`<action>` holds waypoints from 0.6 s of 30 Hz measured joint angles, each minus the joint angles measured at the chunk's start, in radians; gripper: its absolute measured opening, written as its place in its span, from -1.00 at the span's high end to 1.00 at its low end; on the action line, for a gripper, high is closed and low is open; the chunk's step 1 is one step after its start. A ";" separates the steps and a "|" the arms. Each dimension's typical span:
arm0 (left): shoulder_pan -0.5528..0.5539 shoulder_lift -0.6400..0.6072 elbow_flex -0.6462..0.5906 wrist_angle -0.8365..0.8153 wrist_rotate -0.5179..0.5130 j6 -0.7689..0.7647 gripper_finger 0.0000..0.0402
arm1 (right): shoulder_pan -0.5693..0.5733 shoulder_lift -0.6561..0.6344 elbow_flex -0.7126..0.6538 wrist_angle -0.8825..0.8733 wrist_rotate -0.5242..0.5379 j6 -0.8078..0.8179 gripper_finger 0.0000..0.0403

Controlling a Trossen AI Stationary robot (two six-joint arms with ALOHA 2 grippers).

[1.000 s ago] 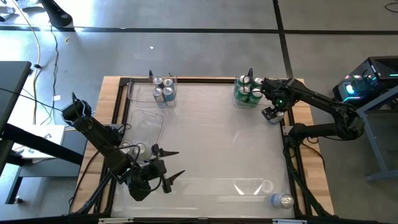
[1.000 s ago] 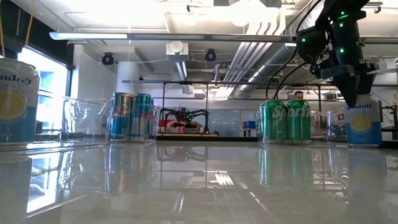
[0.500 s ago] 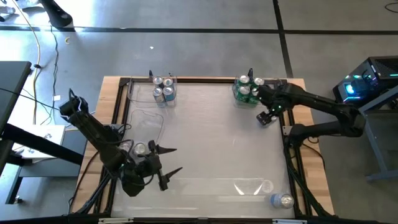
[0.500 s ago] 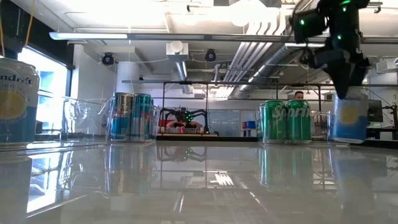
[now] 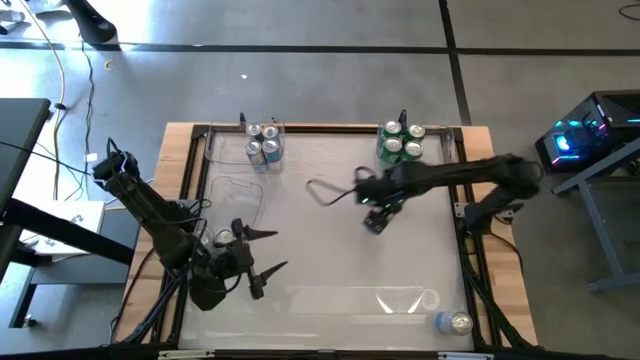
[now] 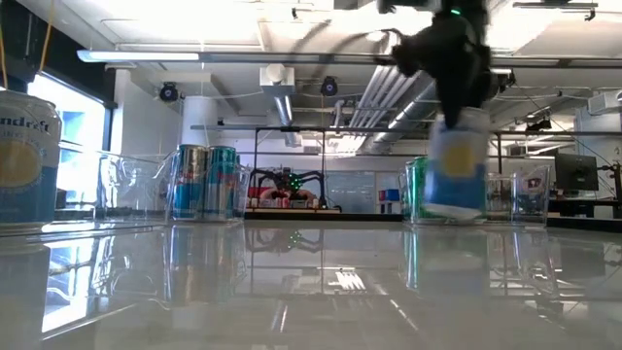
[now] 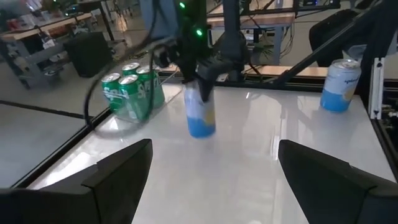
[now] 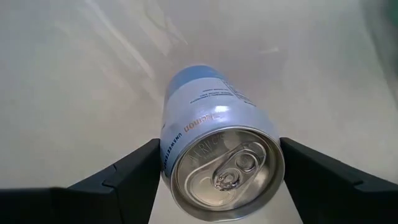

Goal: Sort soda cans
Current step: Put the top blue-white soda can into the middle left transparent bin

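My right gripper point(image 5: 376, 218) hangs over the middle of the table, shut on a light blue soda can point(image 7: 200, 115) with a silver top point(image 8: 225, 169). My left gripper point(image 5: 280, 250) stands open near the table's front left and faces that can from a distance. Beside it a pale can point(image 5: 226, 238) stands upright on the table. Blue cans point(image 5: 262, 143) stand in a clear tray at the far left. Green cans point(image 5: 400, 143) stand at the far right. One more pale can point(image 5: 452, 322) stands at the near right corner. My right gripper pinches the can's upper side wall point(image 8: 168, 149), just below the rim, between its two fingers point(image 8: 124, 177). The fingers come from above, pointing down. The can point(image 6: 457, 175) hangs below them, tilted a little and just clear of the table.
An empty clear tray point(image 5: 238, 195) lies at the left, another point(image 5: 400, 300) along the near edge. A raised black frame point(image 5: 330, 128) runs round the white table. Open surface lies between the two grippers.
My right gripper has carried the light blue can from beside the green cans at the far right toward the middle of the table, lifting it and rolling its wrist. The can now hangs tilted. My left gripper has drifted a little up and back.
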 joint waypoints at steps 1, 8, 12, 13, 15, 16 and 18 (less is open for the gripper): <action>0.000 0.000 0.000 -0.002 -0.004 0.000 -0.72 | 0.020 0.046 0.043 -0.001 0.002 -0.010 -0.43; -0.010 -0.001 0.000 -0.069 -0.006 -0.066 -0.72 | 0.113 0.319 0.319 -0.004 0.008 -0.136 -0.43; -0.030 -0.012 0.000 -0.131 -0.007 -0.146 -0.72 | 0.128 0.424 0.439 -0.013 0.005 -0.209 -0.43; -0.035 -0.015 0.000 -0.147 -0.007 -0.167 -0.72 | 0.128 0.444 0.464 -0.017 0.006 -0.222 -0.43; -0.046 -0.019 0.000 -0.170 -0.007 -0.207 -0.72 | 0.127 0.480 0.514 -0.026 0.008 -0.240 -0.43; -0.050 -0.020 0.000 -0.182 -0.007 -0.224 -0.72 | 0.126 0.495 0.535 -0.029 0.009 -0.247 -0.43; -0.058 -0.020 0.000 -0.197 -0.007 -0.247 -0.72 | 0.126 0.514 0.570 -0.024 0.015 -0.259 -0.43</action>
